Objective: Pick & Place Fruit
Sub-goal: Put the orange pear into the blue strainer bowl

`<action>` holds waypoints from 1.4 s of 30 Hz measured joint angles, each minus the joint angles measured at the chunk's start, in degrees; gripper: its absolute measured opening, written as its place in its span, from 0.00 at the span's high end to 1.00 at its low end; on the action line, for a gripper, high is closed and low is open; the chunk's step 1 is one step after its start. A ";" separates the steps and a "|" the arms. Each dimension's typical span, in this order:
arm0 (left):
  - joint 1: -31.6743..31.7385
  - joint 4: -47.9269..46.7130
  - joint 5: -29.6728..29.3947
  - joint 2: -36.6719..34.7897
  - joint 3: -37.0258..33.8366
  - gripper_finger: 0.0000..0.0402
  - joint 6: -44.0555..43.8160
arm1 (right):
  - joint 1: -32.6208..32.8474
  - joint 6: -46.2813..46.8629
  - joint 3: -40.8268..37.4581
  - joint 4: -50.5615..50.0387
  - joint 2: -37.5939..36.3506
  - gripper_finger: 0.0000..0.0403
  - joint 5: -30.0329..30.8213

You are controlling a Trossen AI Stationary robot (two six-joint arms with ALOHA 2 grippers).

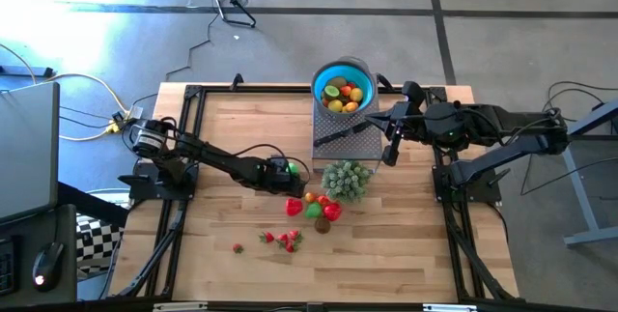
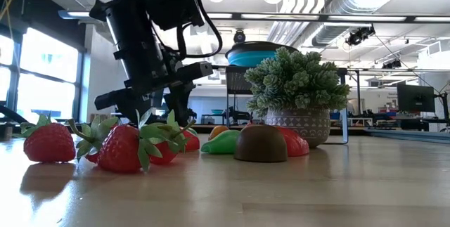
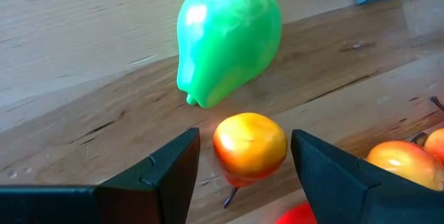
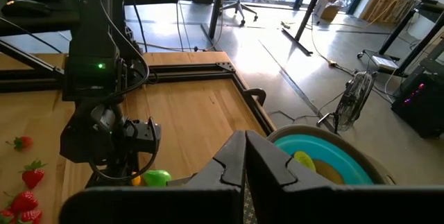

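Two hands | left hand [image 3: 239, 175] spread astride orange fruit [image 3: 250, 148] | right hand [image 4: 245, 158] pressed together, half-hiding bowl [image 4: 347, 156]

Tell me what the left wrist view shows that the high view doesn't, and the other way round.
Only the left wrist view: an orange-yellow fruit sitting between the left gripper's open fingers, not yet gripped.

Only the high view: the blue bowl with fruit inside, the strawberries nearer the front edge, and the right gripper, shut, beside the bowl.

Both: the green pear by the left gripper.
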 joint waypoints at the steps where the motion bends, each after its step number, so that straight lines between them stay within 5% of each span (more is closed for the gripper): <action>1: 0.00 -0.02 0.00 0.01 0.00 0.45 -0.01 | 0.00 0.00 0.00 0.00 0.00 0.99 0.02; 15: 0.00 -0.70 -0.02 0.04 -0.02 0.64 -0.01 | 0.00 0.02 0.00 0.00 0.00 0.99 0.01; 42: -0.04 -0.55 2.79 -1.22 -0.07 0.65 1.54 | 0.00 0.02 0.00 0.00 0.00 0.99 0.02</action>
